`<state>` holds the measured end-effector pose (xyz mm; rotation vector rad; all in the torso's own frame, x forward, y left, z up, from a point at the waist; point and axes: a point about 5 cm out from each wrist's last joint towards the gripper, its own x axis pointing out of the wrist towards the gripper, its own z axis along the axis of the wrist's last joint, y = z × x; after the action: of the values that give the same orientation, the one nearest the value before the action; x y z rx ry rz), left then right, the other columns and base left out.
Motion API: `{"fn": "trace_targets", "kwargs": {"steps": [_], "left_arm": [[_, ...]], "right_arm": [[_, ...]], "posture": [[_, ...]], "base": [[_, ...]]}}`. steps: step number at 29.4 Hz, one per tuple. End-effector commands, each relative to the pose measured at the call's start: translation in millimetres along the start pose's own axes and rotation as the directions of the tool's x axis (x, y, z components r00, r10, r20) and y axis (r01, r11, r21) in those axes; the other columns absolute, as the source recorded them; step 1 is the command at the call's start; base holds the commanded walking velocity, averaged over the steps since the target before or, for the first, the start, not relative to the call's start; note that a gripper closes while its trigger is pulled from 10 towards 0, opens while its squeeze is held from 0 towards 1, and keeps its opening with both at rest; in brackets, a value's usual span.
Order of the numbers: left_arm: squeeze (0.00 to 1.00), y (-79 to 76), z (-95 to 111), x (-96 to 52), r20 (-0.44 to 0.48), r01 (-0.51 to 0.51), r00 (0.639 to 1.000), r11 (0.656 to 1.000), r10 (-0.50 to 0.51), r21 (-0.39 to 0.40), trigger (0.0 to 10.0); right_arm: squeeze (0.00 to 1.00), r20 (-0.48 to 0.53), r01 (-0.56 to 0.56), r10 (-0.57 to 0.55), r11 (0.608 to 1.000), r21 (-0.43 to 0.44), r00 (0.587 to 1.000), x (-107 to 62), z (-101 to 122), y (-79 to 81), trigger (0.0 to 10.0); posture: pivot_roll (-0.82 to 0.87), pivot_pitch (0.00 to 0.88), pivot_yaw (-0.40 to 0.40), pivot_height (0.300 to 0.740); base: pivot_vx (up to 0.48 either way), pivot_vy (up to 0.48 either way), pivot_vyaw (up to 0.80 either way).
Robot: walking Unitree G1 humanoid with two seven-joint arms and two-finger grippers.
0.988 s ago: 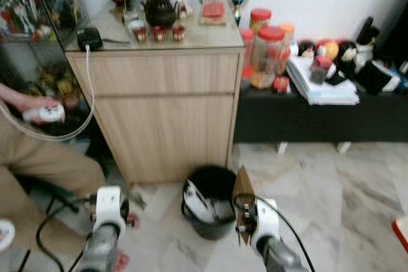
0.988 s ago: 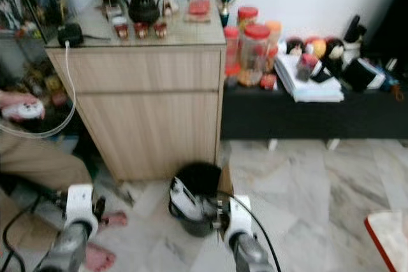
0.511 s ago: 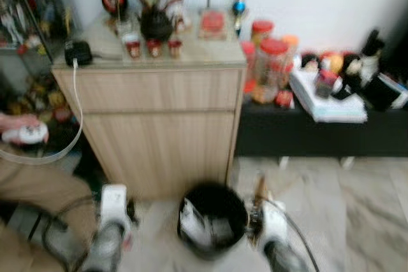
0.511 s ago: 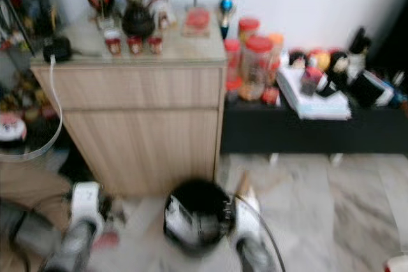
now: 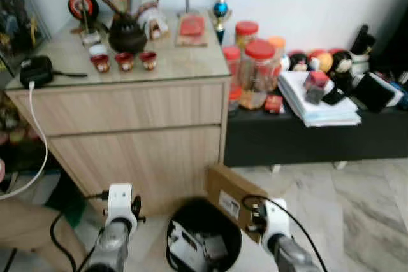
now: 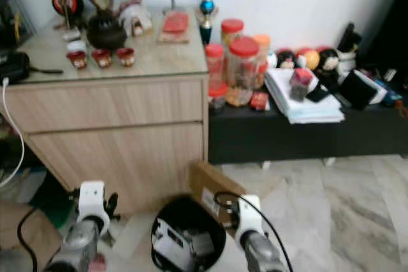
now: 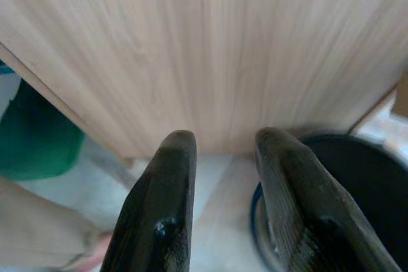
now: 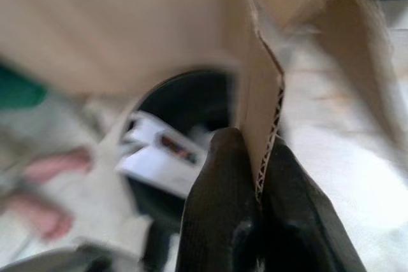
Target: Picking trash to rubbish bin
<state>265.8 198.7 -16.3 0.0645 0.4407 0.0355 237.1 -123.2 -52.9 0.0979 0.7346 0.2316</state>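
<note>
while the right gripper (image 8: pixel 258 176) pinches one cardboard piece (image 5: pixel 231 199), one bin (image 5: pixel 204 244) (seemingly part full) sits below; left gripper (image 7: pixel 223 157) spread.

One bin (image 5: pixel 203 241), one cardboard piece (image 5: pixel 231 200), one cabinet (image 5: pixel 127 132), three small red cups (image 5: pixel 123 61), one teapot (image 5: pixel 125 35), one paper stack (image 5: pixel 319 103)

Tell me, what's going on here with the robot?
The robot stands before a wooden cabinet, clearing trash. Its right gripper is shut on a piece of cardboard, holding it beside the rim of the black rubbish bin, which already holds some paper trash. The cardboard is not yet in the bin. The left gripper is open, with nothing between its fingers, near the cabinet's base.
</note>
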Motion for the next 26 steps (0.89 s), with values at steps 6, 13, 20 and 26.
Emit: {"fn": "trace_targets", "kwargs": {"steps": [6, 13, 20, 26], "left_arm": [[0.00, -36.2, 1, 4.4, -0.068, 0.219, 0.975, 0.969, -0.212, 0.112, 10.0], [0.00, -42.3, 0, 4.5, -0.097, 0.264, 0.963, 0.954, -0.252, 0.139, 10.0], [0.00, -45.0, -3, 3.7, -0.123, 0.293, 0.953, 0.946, -0.277, 0.141, 10.0], [0.00, -47.6, -4, 2.9, -0.128, 0.306, 0.949, 0.941, -0.289, 0.142, 10.0]], "right_arm": [[0.00, -0.078, -0.013, 0.004, 0.993, -0.120, 0.997, -1.4, -7, -3.7, 10.0], [0.00, -0.079, -0.037, 0.025, 0.986, -0.161, 0.997, 1.3, -1, 2.0, 10.0], [0.00, -0.072, -0.067, 0.053, 0.975, -0.210, 0.996, 5.5, 8, 11.0, 10.0], [0.00, -0.072, -0.098, 0.082, 0.961, -0.259, 0.994, 8.3, 14, 19.5, 10.0]], "posture": [[0.08, 0.033, 0.012, 0.740], [0.08, 0.035, 0.008, 0.740], [0.09, 0.036, 0.001, 0.740], [0.10, 0.040, -0.009, 0.740]], "base": [[0.000, 0.000, 0.00], [0.000, 0.000, 0.00], [0.000, 0.000, 0.00], [0.000, 0.000, 0.00]]}}
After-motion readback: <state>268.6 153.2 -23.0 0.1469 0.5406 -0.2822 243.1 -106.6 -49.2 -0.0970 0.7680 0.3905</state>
